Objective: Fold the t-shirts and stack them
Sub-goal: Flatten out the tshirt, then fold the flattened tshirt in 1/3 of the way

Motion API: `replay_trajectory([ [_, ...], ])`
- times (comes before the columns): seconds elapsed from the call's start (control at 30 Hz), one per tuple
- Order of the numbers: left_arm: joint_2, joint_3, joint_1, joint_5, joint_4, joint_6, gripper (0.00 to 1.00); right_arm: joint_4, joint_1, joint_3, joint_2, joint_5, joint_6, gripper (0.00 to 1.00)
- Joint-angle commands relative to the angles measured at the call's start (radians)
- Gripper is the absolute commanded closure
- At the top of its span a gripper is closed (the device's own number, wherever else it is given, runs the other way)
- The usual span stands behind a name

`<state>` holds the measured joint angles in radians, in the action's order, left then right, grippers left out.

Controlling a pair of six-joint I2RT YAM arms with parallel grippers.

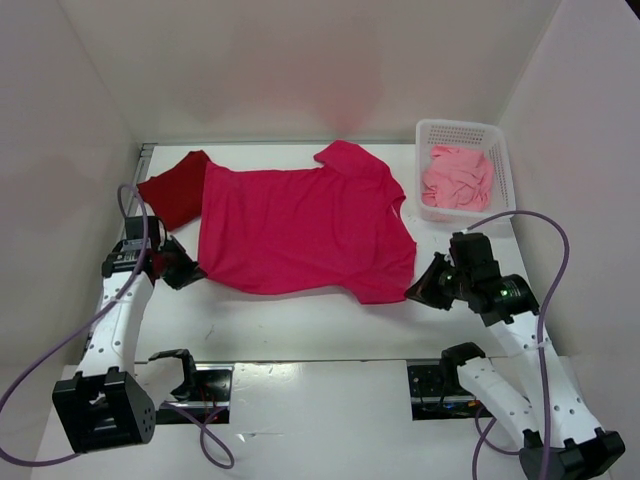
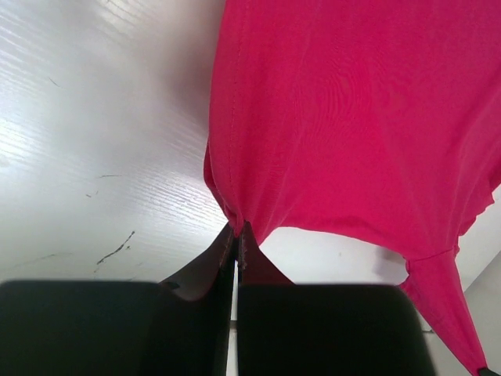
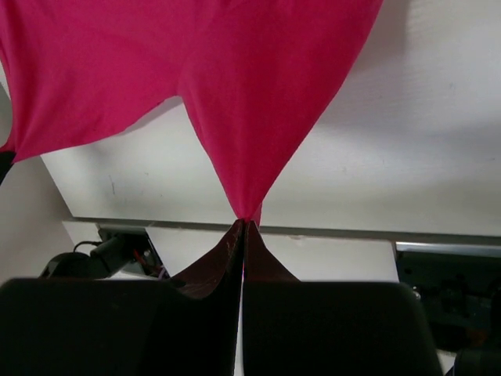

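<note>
**Operator:** Where does everything sit?

**Spotter:** The crimson t-shirt (image 1: 300, 225) lies spread across the middle of the desk (image 1: 300, 325), neck toward 3 o'clock and hem toward 9. The dark red t-shirt (image 1: 172, 190) pokes out at its 10 o'clock corner, and part of it seems to be underneath. The pink t-shirt (image 1: 457, 180) is bunched in the basket (image 1: 455, 127) at 2 o'clock.

**Operator:** And my grips?

**Spotter:** Your left end effector (image 2: 237, 235) is pinched fully shut on the crimson shirt's near hem corner, at 8 o'clock. Your right end effector (image 3: 244, 223) is closed just as tight on the near sleeve end, at 4 o'clock. In both wrist views the cloth rises to a peak at the fingertips, so each corner looks lifted off the desk.

**Operator:** How do I make the fold clean?

**Spotter:** I'd say you're set to carry the near edge over toward 12 o'clock. Raise both corners evenly and move them at the same pace, so the edge between them stays taut without stretching. Go low enough that the far half doesn't drag. Watch the 10 o'clock corner, because the dark red shirt could get pulled along. Line up the edges before you let go.
</note>
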<state>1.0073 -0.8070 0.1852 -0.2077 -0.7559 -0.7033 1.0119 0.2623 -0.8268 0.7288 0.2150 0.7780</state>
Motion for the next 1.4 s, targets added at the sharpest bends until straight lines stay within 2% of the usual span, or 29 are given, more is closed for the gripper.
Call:
replay_trajectory([
  [0.0,0.019,-0.026,-0.004,-0.016,-0.016,0.033,0.98,0.062,0.008,-0.035,0.018,0.021,0.015,1.0],
  [0.13,0.045,-0.069,-0.004,0.078,-0.005,0.01,1.0,0.044,0.008,-0.035,0.057,0.021,-0.006,1.0],
  [0.27,0.082,-0.083,-0.004,0.142,0.079,0.01,1.0,-0.057,-0.001,-0.066,0.127,-0.038,-0.022,1.0],
  [0.43,0.259,-0.115,-0.004,0.133,0.237,-0.01,1.0,-0.252,-0.041,-0.133,0.395,-0.088,-0.072,1.0],
  [0.5,0.309,-0.139,-0.004,0.143,0.263,-0.019,1.0,-0.323,-0.05,-0.192,0.464,-0.109,-0.082,1.0],
  [0.77,0.525,-0.282,-0.013,0.156,0.349,-0.028,1.0,-0.424,-0.098,-0.44,0.803,-0.181,-0.138,1.0],
  [0.93,0.609,-0.336,-0.044,0.181,0.403,-0.039,1.0,-0.495,-0.112,-0.555,0.945,-0.2,-0.148,1.0],
  [1.1,0.692,-0.373,-0.044,0.192,0.44,-0.039,1.0,-0.522,-0.112,-0.715,1.119,-0.23,-0.167,1.0],
  [1.33,0.772,-0.446,-0.044,0.223,0.463,-0.048,1.0,-0.524,-0.112,-0.86,1.268,-0.23,-0.177,1.0],
  [1.37,0.772,-0.446,-0.044,0.223,0.463,-0.048,0.95,-0.524,-0.112,-0.879,1.282,-0.23,-0.177,1.0],
])
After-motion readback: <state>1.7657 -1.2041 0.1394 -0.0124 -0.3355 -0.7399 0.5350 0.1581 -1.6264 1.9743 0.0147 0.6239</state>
